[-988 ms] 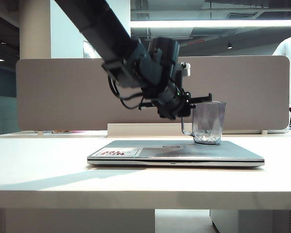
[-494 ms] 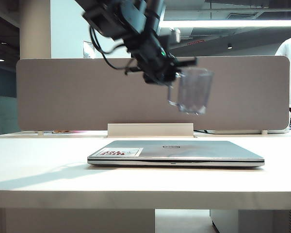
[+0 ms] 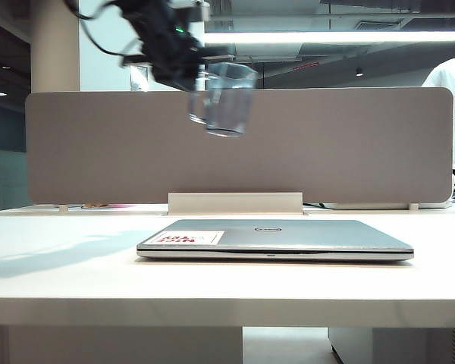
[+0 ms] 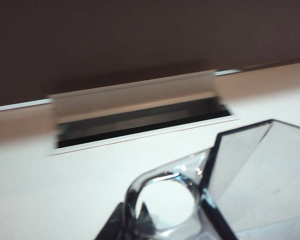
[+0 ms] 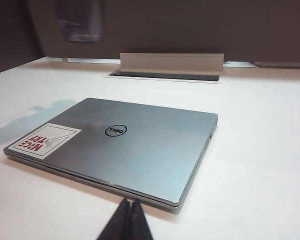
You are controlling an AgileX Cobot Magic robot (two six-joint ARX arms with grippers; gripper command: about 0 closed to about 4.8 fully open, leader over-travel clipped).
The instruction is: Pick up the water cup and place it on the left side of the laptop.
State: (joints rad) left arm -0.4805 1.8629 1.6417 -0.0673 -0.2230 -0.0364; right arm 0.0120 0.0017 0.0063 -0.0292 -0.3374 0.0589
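While the left gripper [image 3: 188, 72] is clamped on the handle of the water cup [image 3: 227, 98], the cup hangs in the air, high above the closed laptop [image 3: 277, 236] on the table [image 3: 61, 258]. The right gripper [image 5: 128, 220] has its fingers pressed together, empty, held above the table, back from the laptop's front edge.

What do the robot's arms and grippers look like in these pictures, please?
In the exterior view the left arm is black, blurred, with loose black cables looping beside it and a small green light on the left gripper. The right gripper shows only in its own wrist view, as two dark, thin, tapered jaws pressed together. Nothing more of the right arm is visible.
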